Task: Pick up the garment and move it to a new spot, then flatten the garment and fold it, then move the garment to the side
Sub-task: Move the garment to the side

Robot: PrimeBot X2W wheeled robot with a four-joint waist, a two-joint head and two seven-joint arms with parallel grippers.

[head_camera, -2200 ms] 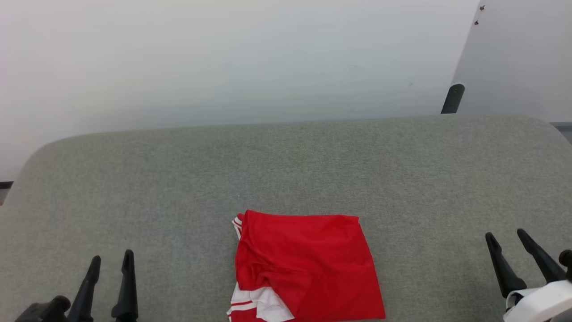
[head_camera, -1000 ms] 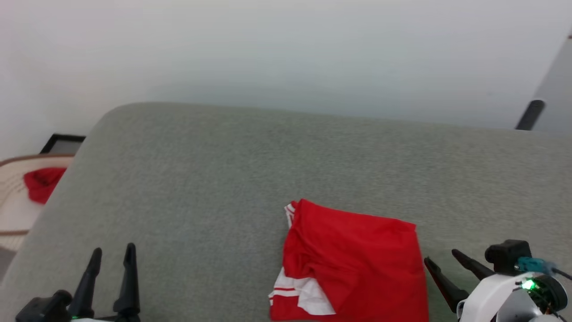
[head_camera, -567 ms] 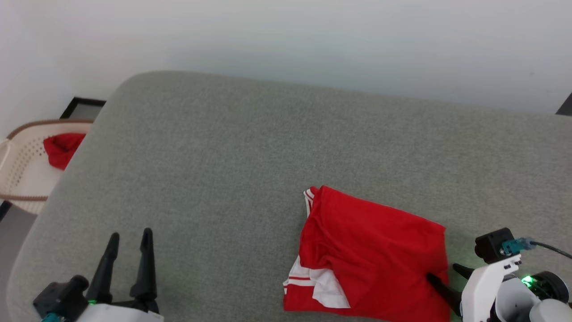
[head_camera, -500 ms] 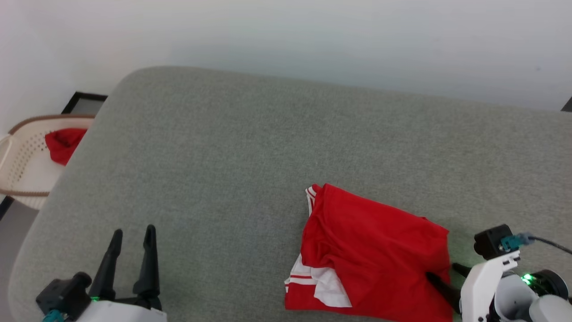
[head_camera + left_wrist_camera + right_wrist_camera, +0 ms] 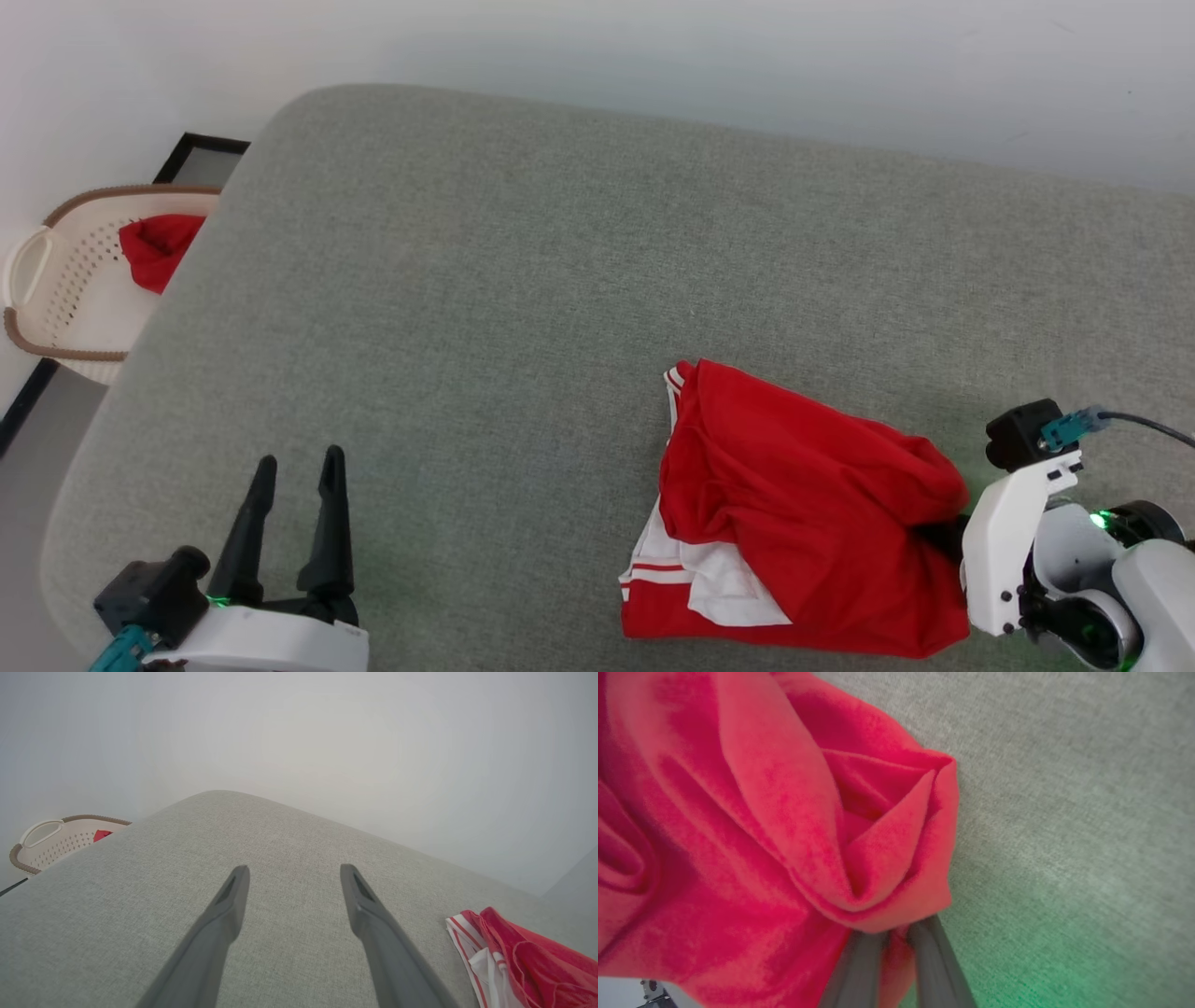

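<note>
The garment (image 5: pixel 803 513), a folded red shirt with a white sleeve and red-white striped trim at its near left corner, lies on the grey cushioned surface (image 5: pixel 560 280) at the lower right of the head view. Its right edge bulges up where my right gripper (image 5: pixel 938 532) is shut on it. In the right wrist view the two fingers (image 5: pixel 859 970) pinch a bunched red fold of the garment (image 5: pixel 784 826). My left gripper (image 5: pixel 294 467) stands open over bare surface at the lower left, well apart from the shirt. The left wrist view shows its spread fingers (image 5: pixel 229 905) and the garment (image 5: pixel 523 961) far right.
A cream perforated basket (image 5: pixel 56 280) with a red cloth (image 5: pixel 159 247) in it stands on the floor past the surface's left edge; the basket (image 5: pixel 51 840) also appears in the left wrist view. A white wall runs behind the surface.
The camera has swung left and down. My right gripper slid into the shirt's right edge and closed on it, bunching the cloth upward. The left gripper stays open.
</note>
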